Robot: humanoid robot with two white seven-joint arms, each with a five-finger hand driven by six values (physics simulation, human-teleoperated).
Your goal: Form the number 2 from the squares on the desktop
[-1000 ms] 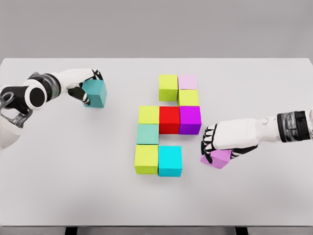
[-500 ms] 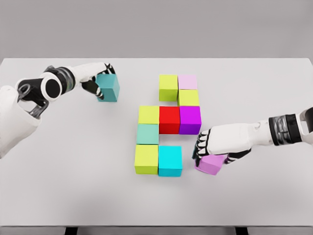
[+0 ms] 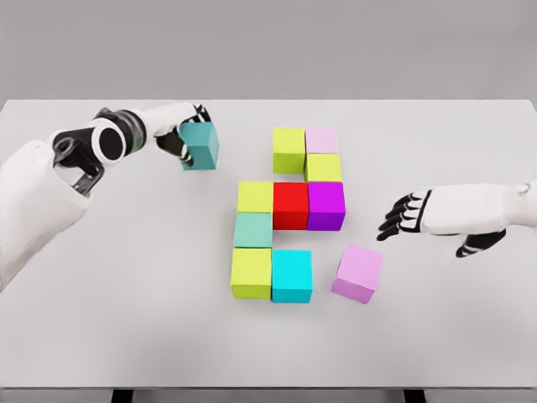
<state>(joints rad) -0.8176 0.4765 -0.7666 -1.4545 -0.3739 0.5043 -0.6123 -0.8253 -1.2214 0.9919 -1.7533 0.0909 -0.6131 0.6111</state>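
At the far left, the left robot hand [image 3: 180, 134] has its fingers curled around a teal cube [image 3: 200, 146], carrying it above the white desk [image 3: 126, 319], upper left of the unfinished figure. The cube looks slightly turned relative to the grid.

In the middle sits the figure: an upper lime cube [image 3: 288, 149] touching a pale pink cube [image 3: 322, 140], a second lime cube [image 3: 324, 168] below that, then a row of lime [image 3: 255, 196], red [image 3: 291, 205] and magenta [image 3: 326, 205] cubes. Below come a mint cube [image 3: 253, 229], another lime cube [image 3: 252, 272] and a cyan cube [image 3: 292, 275].

A lilac cube [image 3: 358, 273] lies just right of the cyan one, apart from it and skewed. The right robot hand [image 3: 411, 216] hovers near it, up and to the right, fingers spread, holding nothing.

The top bar seems to lack its left cell, so the teal cube probably belongs beside the upper lime cube. To do that well, square the cube to the row first, lower it a little clear of its neighbour, then slide it flush, so nothing placed is knocked. The lilac cube likely needs straightening and a nudge against the cyan one.
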